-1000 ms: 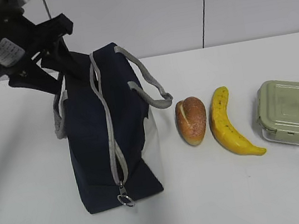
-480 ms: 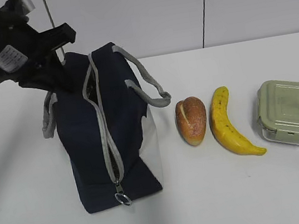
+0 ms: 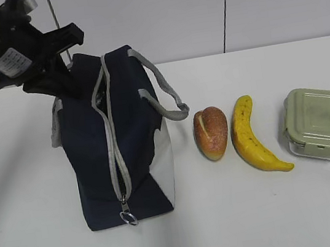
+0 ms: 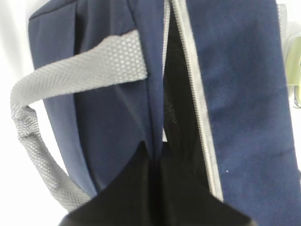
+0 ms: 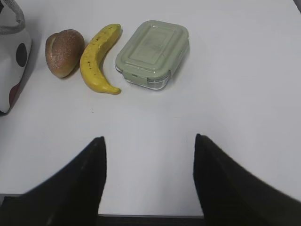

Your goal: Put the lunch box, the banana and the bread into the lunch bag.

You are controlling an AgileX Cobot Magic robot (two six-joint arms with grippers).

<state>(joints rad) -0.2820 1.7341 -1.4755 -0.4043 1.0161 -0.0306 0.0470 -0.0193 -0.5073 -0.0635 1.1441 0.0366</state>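
The navy lunch bag [image 3: 140, 146] stands at the left with its grey zipper [image 3: 113, 150] parted along the top and its ring pull [image 3: 127, 218] at the near end. My left gripper [image 3: 67, 83] is shut on the bag's fabric at the far left top edge; in the left wrist view its jaws [image 4: 153, 146] pinch the navy cloth beside the dark opening [image 4: 176, 103]. The bread [image 3: 211, 132], the banana [image 3: 251, 137] and the green-lidded lunch box [image 3: 319, 122] lie in a row to the right of the bag. My right gripper [image 5: 149, 137] is open and empty, short of the lunch box [image 5: 153, 53].
Two grey handles [image 3: 163, 89] hang over the bag's sides, one toward the bread. The right wrist view shows the bag's pale end panel [image 5: 11, 61] at its left edge, the bread [image 5: 64, 46] and the banana [image 5: 98, 59]. A white wall stands behind the table.
The left gripper has drawn the bag's left side outward and the bag has shifted left; the zipper slit gapes wider and the ring pull has moved left. Bread, banana and lunch box have not moved.
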